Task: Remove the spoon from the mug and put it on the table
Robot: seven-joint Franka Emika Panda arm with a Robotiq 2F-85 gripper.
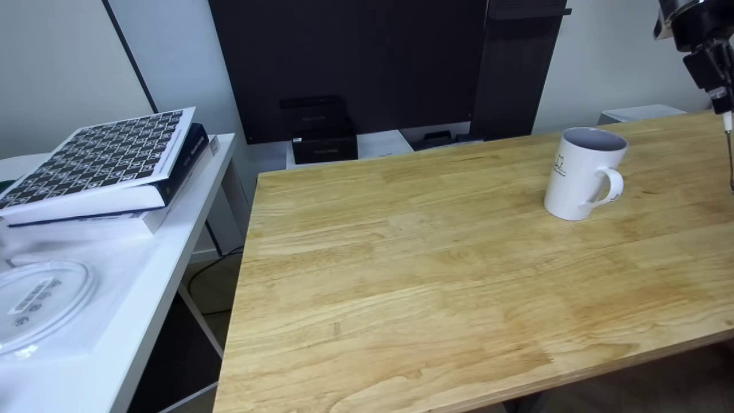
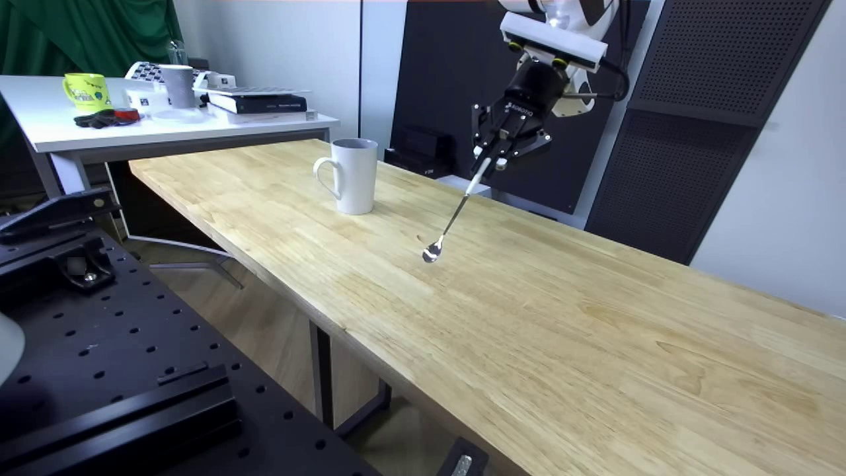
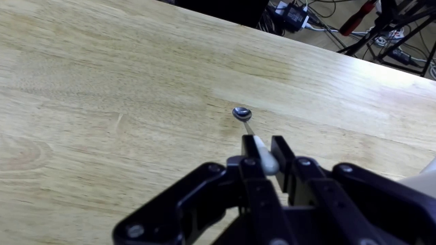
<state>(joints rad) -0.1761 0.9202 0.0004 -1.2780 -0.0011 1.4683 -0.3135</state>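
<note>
My gripper (image 2: 490, 157) is shut on the whitish handle of the spoon (image 2: 433, 250), which slants down with its bowl lowest. The bowl is close over the table (image 2: 568, 304); I cannot tell if it touches. In the wrist view the gripper (image 3: 263, 137) has the handle of the spoon (image 3: 269, 162) between its fingers. The white mug (image 2: 357, 178) stands upright on the table, apart from the spoon, and it also shows in an exterior view (image 1: 579, 180). There the gripper (image 1: 721, 98) and spoon (image 1: 728, 123) are at the right edge, partly cut off.
A white side table (image 2: 86, 135) beyond the wooden table's end bears books (image 2: 268, 103), a yellow mug (image 2: 88, 91) and a grey cup (image 2: 177, 86). A black perforated platform (image 2: 158, 370) stands beside the wooden table. Dark panels (image 1: 355, 63) stand behind it.
</note>
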